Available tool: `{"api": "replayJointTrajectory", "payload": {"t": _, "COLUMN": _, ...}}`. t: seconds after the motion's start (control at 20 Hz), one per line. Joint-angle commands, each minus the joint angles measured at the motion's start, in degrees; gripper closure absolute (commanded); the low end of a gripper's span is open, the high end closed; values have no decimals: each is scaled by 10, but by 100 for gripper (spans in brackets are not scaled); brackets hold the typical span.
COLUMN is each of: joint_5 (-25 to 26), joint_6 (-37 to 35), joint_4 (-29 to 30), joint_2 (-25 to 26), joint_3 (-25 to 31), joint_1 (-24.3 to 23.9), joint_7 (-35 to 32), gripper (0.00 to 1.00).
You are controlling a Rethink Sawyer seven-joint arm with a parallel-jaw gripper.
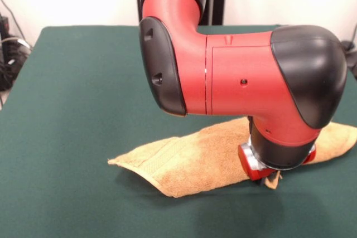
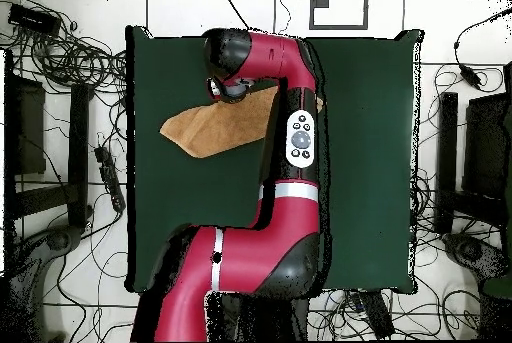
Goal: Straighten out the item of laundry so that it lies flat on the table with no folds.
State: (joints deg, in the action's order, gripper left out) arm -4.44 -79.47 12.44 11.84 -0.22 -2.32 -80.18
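On the green desk (image 1: 67, 98), under the arm: tan terry towel (image 1: 189, 163), folded into a long wedge | hand (image 1: 271, 179) down at towel's edge, grip state cannot tell | step: grasping an edge; next, drag the fold open.

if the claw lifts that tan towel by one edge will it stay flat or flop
Probably flop: the towel already lies doubled over with a soft rolled edge on the table, so it seems limp. Its fluffy pile suggests it is light and may drag and bunch on the felt-like top rather than slide. The claw is mostly hidden under the arm.
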Motion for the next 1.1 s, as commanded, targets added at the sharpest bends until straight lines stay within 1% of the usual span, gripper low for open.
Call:
{"api": "replayJointTrajectory", "payload": {"t": 0.05, "joint_5": 16, "joint_6": -36, "joint_4": 43, "joint_2": 35, "joint_3": 2, "joint_1": 18, "joint_7": -135, "gripper": 100}}
{"api": "replayJointTrajectory", "payload": {"t": 0.3, "joint_5": 18, "joint_6": -31, "joint_4": 51, "joint_2": 32, "joint_3": 1, "joint_1": 17, "joint_7": -132, "gripper": 100}}
{"api": "replayJointTrajectory", "payload": {"t": 0.4, "joint_5": 15, "joint_6": 54, "joint_4": 87, "joint_2": 9, "joint_3": 16, "joint_1": 13, "joint_7": -114, "gripper": 100}}
{"api": "replayJointTrajectory", "payload": {"t": 0.45, "joint_5": 9, "joint_6": 112, "joint_4": 129, "joint_2": -21, "joint_3": 27, "joint_1": 9, "joint_7": -98, "gripper": 100}}
{"api": "replayJointTrajectory", "payload": {"t": 0.5, "joint_5": 5, "joint_6": 137, "joint_4": 160, "joint_2": -43, "joint_3": 32, "joint_1": 6, "joint_7": -89, "gripper": 100}}
{"api": "replayJointTrajectory", "payload": {"t": 0.55, "joint_5": -3, "joint_6": 188, "joint_4": 224, "joint_2": -87, "joint_3": 41, "joint_1": -1, "joint_7": -68, "gripper": 100}}
{"api": "replayJointTrajectory", "payload": {"t": 0.7, "joint_5": -15, "joint_6": 266, "joint_4": 350, "joint_2": -174, "joint_3": 57, "joint_1": -18, "joint_7": -32, "gripper": 100}}
{"api": "replayJointTrajectory", "payload": {"t": 0.75, "joint_5": -17, "joint_6": 288, "joint_4": 379, "joint_2": -193, "joint_3": 64, "joint_1": -24, "joint_7": -23, "gripper": 100}}
{"api": "replayJointTrajectory", "payload": {"t": 0.8, "joint_5": -17, "joint_6": 298, "joint_4": 395, "joint_2": -205, "joint_3": 68, "joint_1": -28, "joint_7": -21, "gripper": 100}}
{"api": "replayJointTrajectory", "payload": {"t": 0.9, "joint_5": -17, "joint_6": 311, "joint_4": 410, "joint_2": -217, "joint_3": 73, "joint_1": -30, "joint_7": -20, "gripper": 100}}
{"api": "replayJointTrajectory", "payload": {"t": 1.1, "joint_5": -16, "joint_6": 328, "joint_4": 409, "joint_2": -221, "joint_3": 79, "joint_1": -33, "joint_7": -23, "gripper": 100}}
